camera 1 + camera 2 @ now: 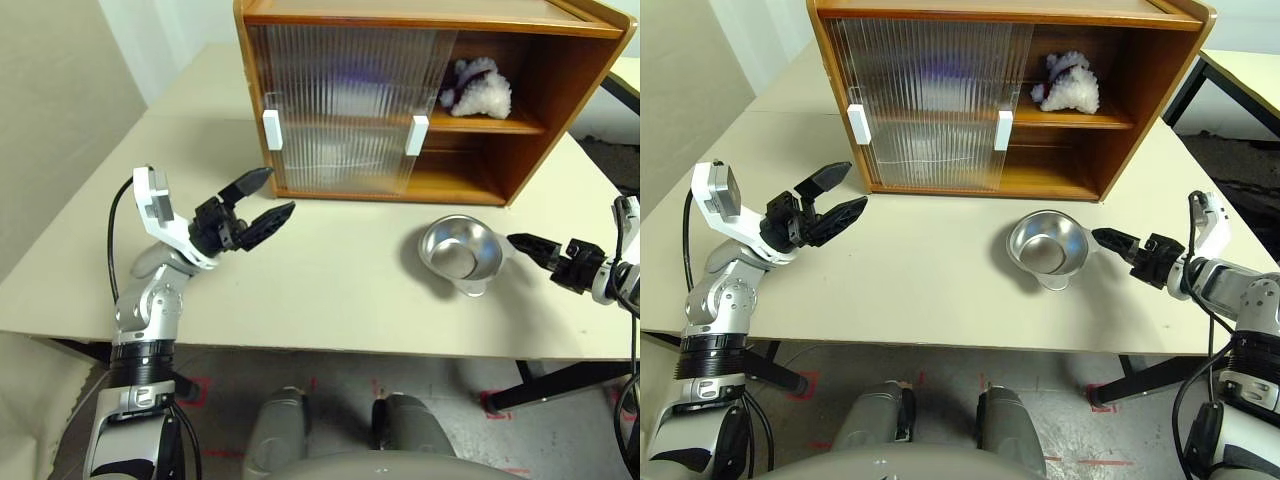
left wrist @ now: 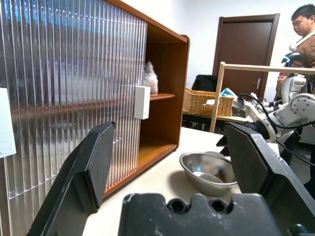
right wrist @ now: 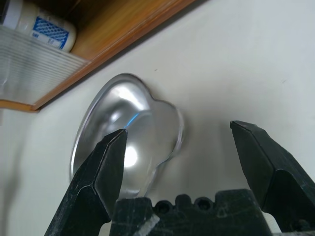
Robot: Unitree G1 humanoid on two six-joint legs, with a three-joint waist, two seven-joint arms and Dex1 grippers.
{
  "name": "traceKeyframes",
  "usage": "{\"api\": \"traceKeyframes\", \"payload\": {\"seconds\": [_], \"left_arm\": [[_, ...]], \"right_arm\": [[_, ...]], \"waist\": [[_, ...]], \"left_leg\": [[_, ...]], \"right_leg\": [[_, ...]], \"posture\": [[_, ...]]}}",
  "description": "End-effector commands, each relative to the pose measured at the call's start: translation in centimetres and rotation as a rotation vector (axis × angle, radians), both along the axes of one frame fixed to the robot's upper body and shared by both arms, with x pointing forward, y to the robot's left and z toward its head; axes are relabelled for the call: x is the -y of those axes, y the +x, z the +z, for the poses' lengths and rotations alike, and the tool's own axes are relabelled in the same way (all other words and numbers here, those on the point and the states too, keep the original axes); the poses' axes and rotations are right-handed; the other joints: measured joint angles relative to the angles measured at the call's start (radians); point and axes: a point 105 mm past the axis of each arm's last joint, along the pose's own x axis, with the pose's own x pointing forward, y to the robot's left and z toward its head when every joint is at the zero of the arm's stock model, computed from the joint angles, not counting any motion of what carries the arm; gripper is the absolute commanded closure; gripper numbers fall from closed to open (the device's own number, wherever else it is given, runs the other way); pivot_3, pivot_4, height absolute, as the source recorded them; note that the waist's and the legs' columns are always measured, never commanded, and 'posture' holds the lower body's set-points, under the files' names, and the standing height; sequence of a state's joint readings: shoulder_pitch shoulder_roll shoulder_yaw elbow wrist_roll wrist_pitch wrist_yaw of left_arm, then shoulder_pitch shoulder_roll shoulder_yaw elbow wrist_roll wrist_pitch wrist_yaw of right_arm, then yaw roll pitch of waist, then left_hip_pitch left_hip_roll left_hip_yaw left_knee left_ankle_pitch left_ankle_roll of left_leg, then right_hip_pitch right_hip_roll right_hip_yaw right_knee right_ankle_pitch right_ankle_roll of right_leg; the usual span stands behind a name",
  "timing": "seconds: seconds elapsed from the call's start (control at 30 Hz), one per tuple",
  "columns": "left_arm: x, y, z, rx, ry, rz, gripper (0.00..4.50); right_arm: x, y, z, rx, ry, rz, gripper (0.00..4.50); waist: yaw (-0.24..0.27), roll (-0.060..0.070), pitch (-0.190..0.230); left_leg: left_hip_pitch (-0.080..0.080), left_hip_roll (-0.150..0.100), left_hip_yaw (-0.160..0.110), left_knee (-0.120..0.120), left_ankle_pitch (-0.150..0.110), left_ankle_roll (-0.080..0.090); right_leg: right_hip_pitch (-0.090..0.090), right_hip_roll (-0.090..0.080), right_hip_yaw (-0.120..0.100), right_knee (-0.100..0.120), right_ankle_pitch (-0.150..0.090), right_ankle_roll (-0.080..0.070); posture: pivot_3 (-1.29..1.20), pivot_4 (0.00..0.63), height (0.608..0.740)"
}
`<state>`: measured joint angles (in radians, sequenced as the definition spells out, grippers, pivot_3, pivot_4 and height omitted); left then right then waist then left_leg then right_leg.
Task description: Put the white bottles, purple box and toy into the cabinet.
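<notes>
bottles, purple box blurred behind cabinet ribbed doors; both grippers agape, empty.

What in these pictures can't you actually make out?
- Behind the ribbed doors of the cabinet: pale and purplish smears, head views; the ribbing blurs them.
- The bottle, right wrist view: cut by the edge; its label is unreadable.
- The toy on the upper shelf: too small for details.
- The right claw, left eye view: its arm is cut by the edge.
</notes>
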<state>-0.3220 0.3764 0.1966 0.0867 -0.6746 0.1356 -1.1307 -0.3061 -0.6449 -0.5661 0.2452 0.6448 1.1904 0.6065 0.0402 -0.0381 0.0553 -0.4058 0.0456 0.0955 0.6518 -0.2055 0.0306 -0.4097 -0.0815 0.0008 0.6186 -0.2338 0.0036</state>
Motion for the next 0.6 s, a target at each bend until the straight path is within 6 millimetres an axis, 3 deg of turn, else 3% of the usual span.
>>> {"api": "traceKeyframes", "payload": {"seconds": [0.03, 0.23, 0.3, 0.37, 0.6], "left_arm": [[0.02, -0.29, 0.02, -0.001, 0.014, -0.013, 0.00], [0.03, -0.28, -0.26, -0.012, 0.030, -0.009, 0.00], [0.05, -0.24, -0.35, -0.016, 0.034, -0.007, 0.00], [0.04, -0.23, -0.42, -0.020, 0.039, -0.006, 0.00], [-0.21, -0.05, -0.24, -0.017, 0.041, 0.004, 0.00]], "right_arm": [[-0.72, 0.29, 0.22, 0.008, 0.030, 0.008, 0.01], [-1.13, 0.69, -0.08, 0.011, 0.016, 0.015, 0.01], [-1.40, 0.81, -0.08, 0.019, 0.023, 0.023, 0.37], [-1.55, 0.94, -0.01, 0.031, 0.032, 0.023, 0.87], [-1.65, 0.81, 0.37, 0.042, 0.064, 0.037, 3.42]], "waist": [[0.002, 0.000, 0.000], [0.002, 0.000, 0.000], [0.002, 0.000, 0.000], [0.003, 0.000, 0.000], [0.002, 0.000, 0.000]], "left_leg": [[0.000, 0.000, 0.000, 0.000, 0.000, 0.000], [0.000, 0.000, 0.000, 0.000, 0.000, 0.000], [0.000, 0.000, 0.000, -0.001, 0.000, 0.000], [0.000, 0.000, 0.000, -0.001, 0.000, 0.000], [0.000, 0.000, 0.000, -0.001, 0.000, 0.000]], "right_leg": [[0.000, 0.000, 0.000, 0.000, 0.000, 0.000], [0.000, 0.000, 0.000, 0.000, 0.000, 0.000], [0.000, 0.000, 0.000, -0.001, 0.000, 0.000], [0.000, 0.000, 0.000, -0.001, 0.000, 0.000], [-0.001, 0.000, 0.000, -0.001, 0.000, 0.000]], "posture": [[0.13, 0.011, 0.740], [0.14, 0.010, 0.740], [0.14, 0.011, 0.740], [0.14, 0.010, 0.740], [0.14, 0.009, 0.740]]}}
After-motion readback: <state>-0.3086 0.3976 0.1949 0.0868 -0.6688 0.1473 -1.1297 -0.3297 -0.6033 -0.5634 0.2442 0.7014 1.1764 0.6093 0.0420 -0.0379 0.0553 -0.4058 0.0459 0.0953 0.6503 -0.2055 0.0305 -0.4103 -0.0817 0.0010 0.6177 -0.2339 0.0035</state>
